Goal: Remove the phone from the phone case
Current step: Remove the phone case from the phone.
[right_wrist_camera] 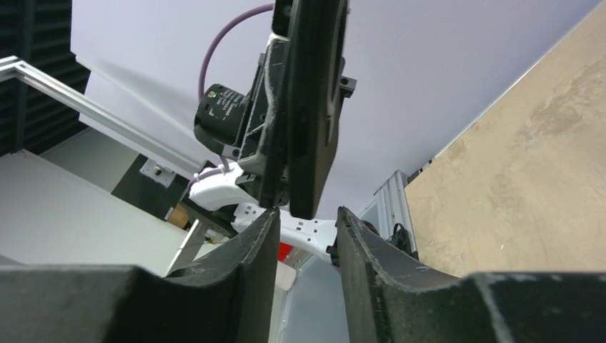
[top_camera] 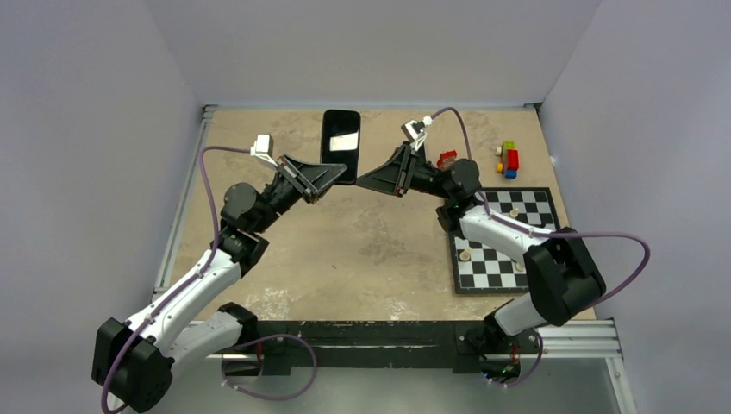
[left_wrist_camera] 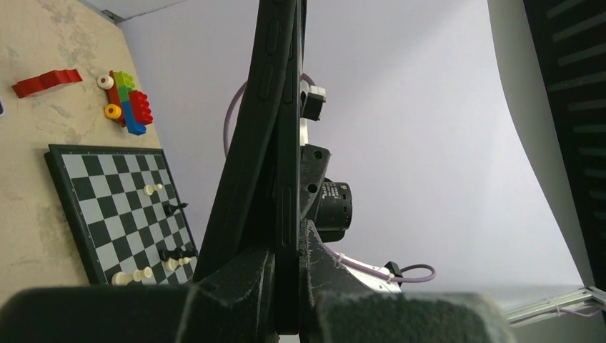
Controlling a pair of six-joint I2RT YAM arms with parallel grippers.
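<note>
Left end effector (top_camera: 334, 177): clamped shut on the phone's near end.
Phone (top_camera: 340, 138): held up in its phone case (left_wrist_camera: 266, 86), screen toward the top camera, above the far middle of the counter (top_camera: 345, 250).
Right end effector (right_wrist_camera: 306, 221): fingers stood apart, the phone's corner at the mouth of the gap.
Chessboard (top_camera: 504, 246): lay at right, pieces on it.
Toy bricks (top_camera: 509, 159): lay beyond the chessboard.

Light was bright, even and diffuse, falling from overhead. Shadows on the mottled beige tabletop (top_camera: 371, 250) were faint and soft. A white glare patch marked the glossy black phone (top_camera: 341, 142). In the wrist views, the near black gripper fingers (left_wrist_camera: 236, 293) were blurred, dark against pale walls.
</note>
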